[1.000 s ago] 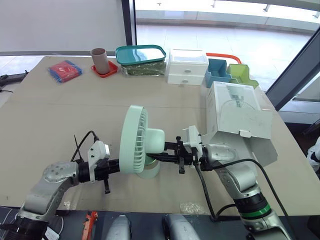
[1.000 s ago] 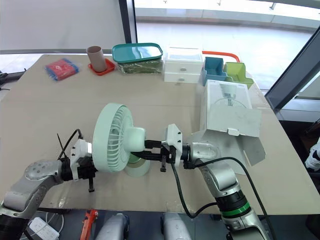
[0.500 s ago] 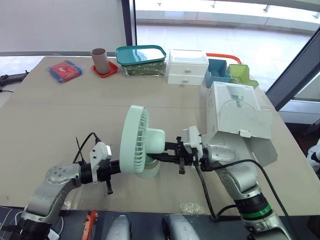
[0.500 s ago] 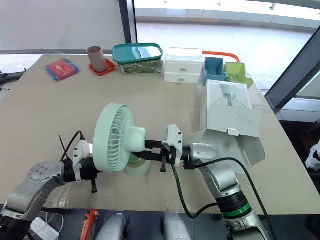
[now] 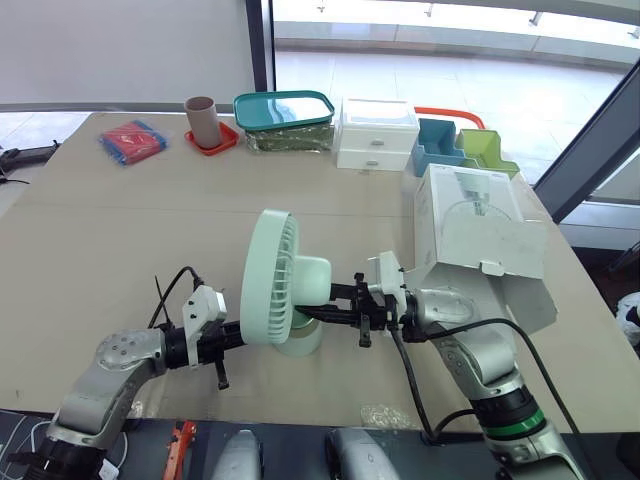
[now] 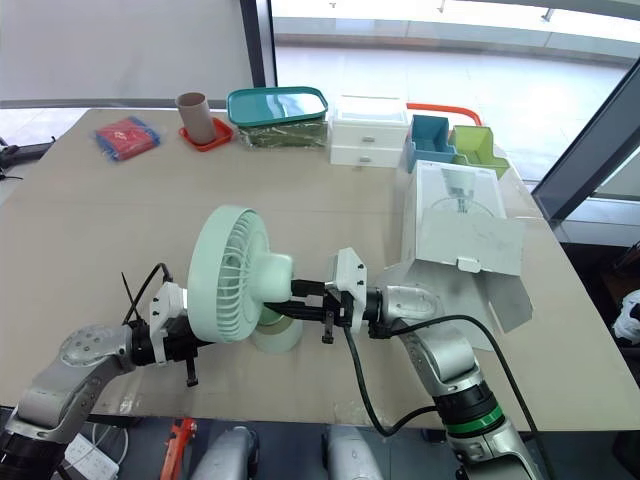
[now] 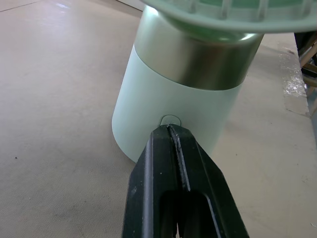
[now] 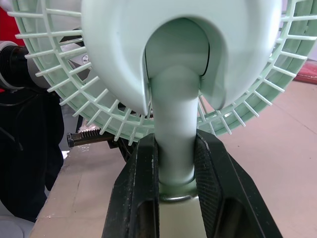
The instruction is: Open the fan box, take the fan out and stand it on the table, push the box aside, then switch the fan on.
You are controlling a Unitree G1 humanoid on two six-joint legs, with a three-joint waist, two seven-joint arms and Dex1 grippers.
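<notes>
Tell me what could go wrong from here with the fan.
The left gripper, jaws shut, aims at the small button low on the fan: it may slip off. The right gripper clamps only the thin neck, so a push could tilt the fan. The open box stands near the right arm and might be knocked.

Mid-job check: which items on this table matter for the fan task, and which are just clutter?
Job: fan, gripped at its neck by right claw; shut left claw at its base; fan box.
Lying about: red packet, cup, teal-lidded container, white drawer unit, blue bin, green bin.
</notes>
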